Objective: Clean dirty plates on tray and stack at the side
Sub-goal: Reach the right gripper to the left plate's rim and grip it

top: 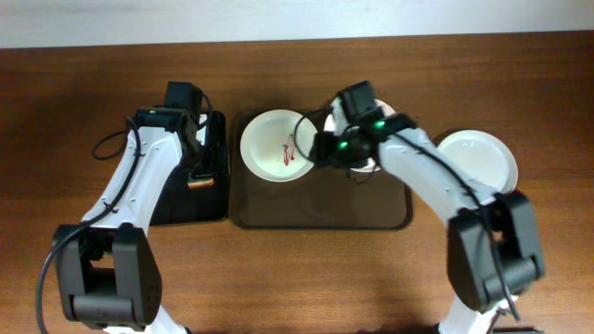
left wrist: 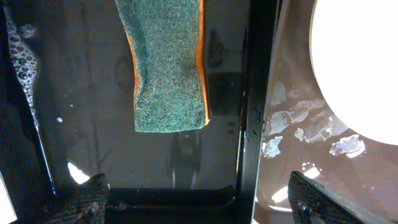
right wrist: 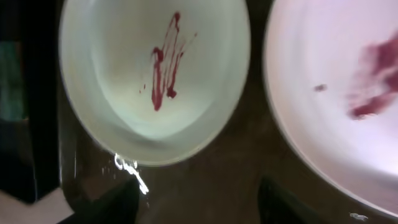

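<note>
The dark-brown tray (top: pixel 320 209) holds a white plate (top: pixel 269 148) with thin red smears at its centre. A second smeared plate (right wrist: pixel 336 93) lies to its right, mostly hidden under my right arm in the overhead view. A third white plate (top: pixel 478 158) rests on the table right of the tray. My right gripper (top: pixel 322 148) (right wrist: pixel 199 205) hovers open over the bare tray floor between the two smeared plates, holding nothing. My left gripper (top: pixel 202 153) (left wrist: pixel 199 205) stands open above the black tray, short of the sponge.
A glossy black tray (top: pixel 215 199) (left wrist: pixel 93 137) lies left of the brown tray, wet and with foam at its edge. In it lies a green sponge (left wrist: pixel 168 68) (top: pixel 200 182) with an orange backing. Water patches shine on the brown tray (left wrist: pixel 292 143).
</note>
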Controlling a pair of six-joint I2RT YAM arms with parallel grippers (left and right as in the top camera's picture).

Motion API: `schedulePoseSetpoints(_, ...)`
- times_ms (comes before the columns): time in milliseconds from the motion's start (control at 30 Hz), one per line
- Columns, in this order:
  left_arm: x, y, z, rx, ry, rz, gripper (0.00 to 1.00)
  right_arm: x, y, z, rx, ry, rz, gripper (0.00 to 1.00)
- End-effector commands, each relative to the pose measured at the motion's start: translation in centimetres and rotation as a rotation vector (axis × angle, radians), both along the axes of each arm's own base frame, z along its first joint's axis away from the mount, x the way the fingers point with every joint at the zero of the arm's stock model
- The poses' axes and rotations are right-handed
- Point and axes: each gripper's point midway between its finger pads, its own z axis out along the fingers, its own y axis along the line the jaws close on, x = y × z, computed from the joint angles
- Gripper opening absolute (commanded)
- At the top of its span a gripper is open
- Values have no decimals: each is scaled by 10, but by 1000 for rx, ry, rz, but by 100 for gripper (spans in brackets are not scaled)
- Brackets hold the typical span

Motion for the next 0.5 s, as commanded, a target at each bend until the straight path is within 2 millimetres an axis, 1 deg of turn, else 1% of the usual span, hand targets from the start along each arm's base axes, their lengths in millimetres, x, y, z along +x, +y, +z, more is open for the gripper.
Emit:
schedulePoseSetpoints(0,-1,1,5,-3,-12,11,90,1,17,-28,-10,62,-116,58)
schedulePoseSetpoints(133,-1,1,5,-4,-12,11,90,2,32,-45,-5,75,-143,57)
schedulePoseSetpoints(300,-1,1,5,-4,-12,11,90,-1,31,-70,-42,122,-219,51)
schedulePoseSetpoints(400,-1,1,5,-4,-12,11,90,-2,30,-77,-49,137,-223,50)
schedulePoseSetpoints(433,-1,1,5,-4,-12,11,90,-3,30,-78,-52,139,-223,47)
schedulePoseSetpoints(467,-1,1,5,-4,-12,11,90,-3,29,-78,-54,140,-224,41)
